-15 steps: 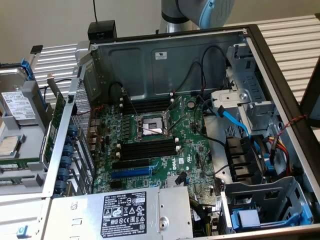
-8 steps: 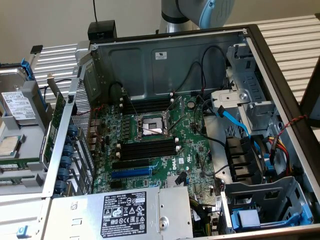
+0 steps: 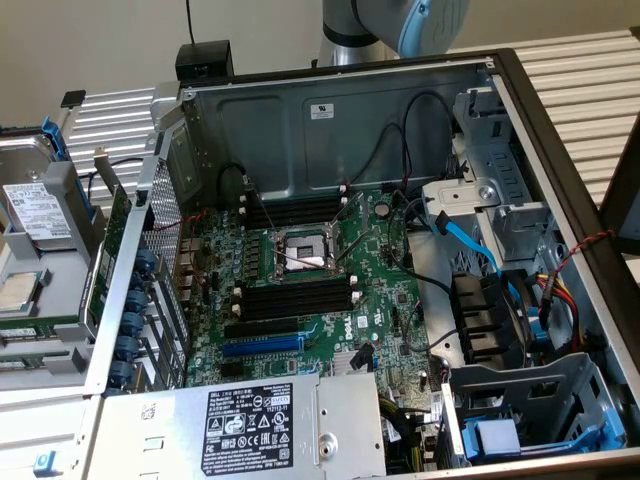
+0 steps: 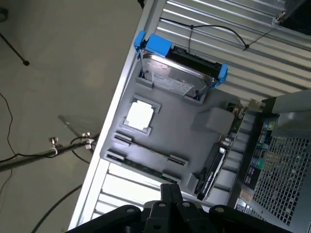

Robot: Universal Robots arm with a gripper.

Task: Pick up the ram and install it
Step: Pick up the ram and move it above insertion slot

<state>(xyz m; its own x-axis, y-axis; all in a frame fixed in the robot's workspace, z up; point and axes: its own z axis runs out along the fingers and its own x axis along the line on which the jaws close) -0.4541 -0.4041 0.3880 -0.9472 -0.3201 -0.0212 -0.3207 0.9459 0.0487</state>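
Ram (image 4: 146,156) sits edge-up in the tray (image 4: 187,141) cradle, probably so its top edge is free to pinch; my gripper (image 4: 170,188) hovers nearby, fingers pressed together, holding nothing.

Silver-and-blue arm (image 3: 395,25) raised high at the exterior view's top, black jaws pressed fully together.

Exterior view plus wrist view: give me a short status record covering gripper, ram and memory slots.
gripper: black gripper shut, holding nothing, above the grey plastic parts tray
ram: long narrow green circuit-board stick, on edge in that tray
slots: long black memory slots, look empty
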